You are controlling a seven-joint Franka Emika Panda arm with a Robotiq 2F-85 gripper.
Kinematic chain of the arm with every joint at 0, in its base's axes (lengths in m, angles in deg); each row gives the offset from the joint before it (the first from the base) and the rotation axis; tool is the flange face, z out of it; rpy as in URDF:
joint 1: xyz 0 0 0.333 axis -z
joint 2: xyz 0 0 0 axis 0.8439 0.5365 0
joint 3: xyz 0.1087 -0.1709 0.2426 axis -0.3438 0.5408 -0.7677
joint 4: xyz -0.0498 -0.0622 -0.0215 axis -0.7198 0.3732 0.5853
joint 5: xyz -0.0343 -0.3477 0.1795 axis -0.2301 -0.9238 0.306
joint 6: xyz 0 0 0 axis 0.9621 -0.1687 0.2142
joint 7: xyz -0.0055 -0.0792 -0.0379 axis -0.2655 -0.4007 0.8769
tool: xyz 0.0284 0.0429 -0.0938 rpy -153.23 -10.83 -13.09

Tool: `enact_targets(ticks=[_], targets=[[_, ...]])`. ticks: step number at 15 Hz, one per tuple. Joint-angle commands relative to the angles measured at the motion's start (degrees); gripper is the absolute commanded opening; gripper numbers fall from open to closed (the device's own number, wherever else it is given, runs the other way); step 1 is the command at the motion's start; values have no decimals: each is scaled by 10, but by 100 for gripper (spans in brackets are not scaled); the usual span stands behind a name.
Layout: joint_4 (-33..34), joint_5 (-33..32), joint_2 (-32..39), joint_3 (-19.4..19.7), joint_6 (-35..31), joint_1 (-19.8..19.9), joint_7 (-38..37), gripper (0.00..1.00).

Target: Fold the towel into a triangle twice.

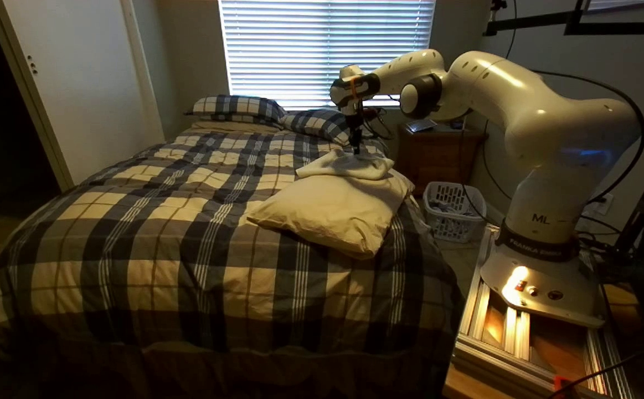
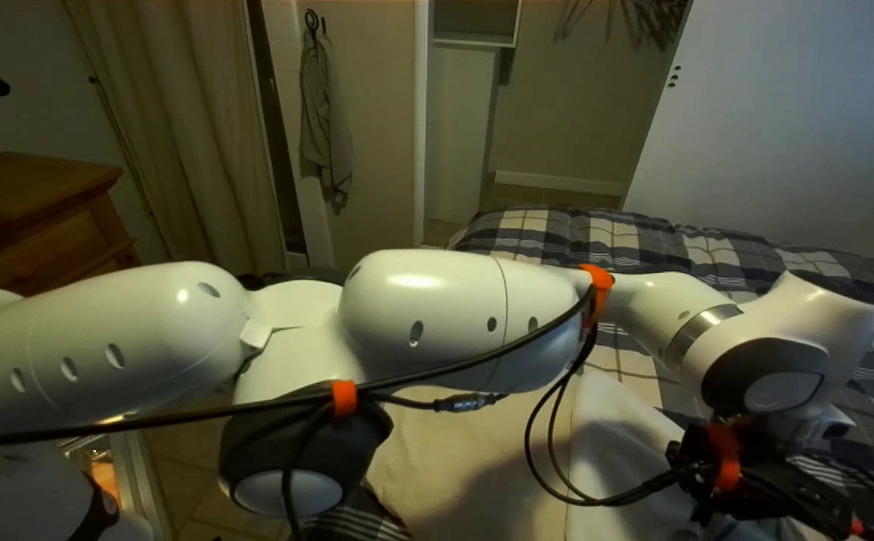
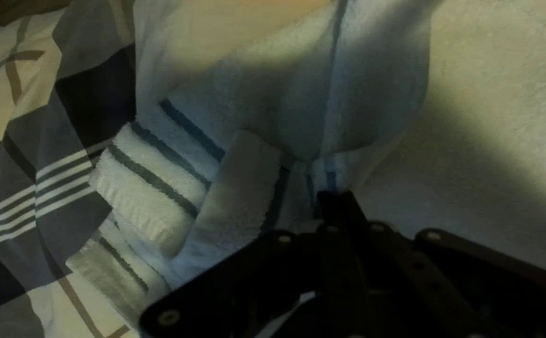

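The towel (image 1: 339, 166) lies rumpled and layered on a plain cream pillow (image 1: 327, 216), at the end nearer the window blinds (image 1: 327, 50); one corner reaches past the pillow over the plaid bedcover (image 1: 161, 266). Per the wrist view, the towel is pale with dark stripes near its edges, and several striped ends overlap.

The gripper (image 3: 337, 193) points downward over the towel. Jaws observed drawn together, tips at the striped cloth; whether any fabric is pinched between them cannot be told, the area being dark.

The Franka Emika arm (image 1: 543, 122) stands on a metal frame (image 1: 523, 332) beside the bedcover and extends over the pillow.

Also noted: plaid pillows (image 1: 238, 109) below the blinds; a white laundry basket (image 1: 449, 226) near a wooden nightstand (image 1: 438, 158); in an exterior view, a grey cloth (image 2: 324, 113) hanging from a hook (image 2: 312, 21).
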Motion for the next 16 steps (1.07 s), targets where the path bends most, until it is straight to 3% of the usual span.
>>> enact_targets(ticks=[1, 3, 4, 5, 7, 16], targets=[[-20, -10, -18, -1, -9, -17, 27, 1], [-22, -8, -18, -2, -6, -26, 34, 1], [-21, -5, -17, -3, -4, -26, 35, 9], [-20, -2, -17, -3, -2, -27, 32, 30], [-17, 9, -20, -9, 0, -18, 29, 34], [-20, 82, -60, -61, 27, 67, 43, 95]])
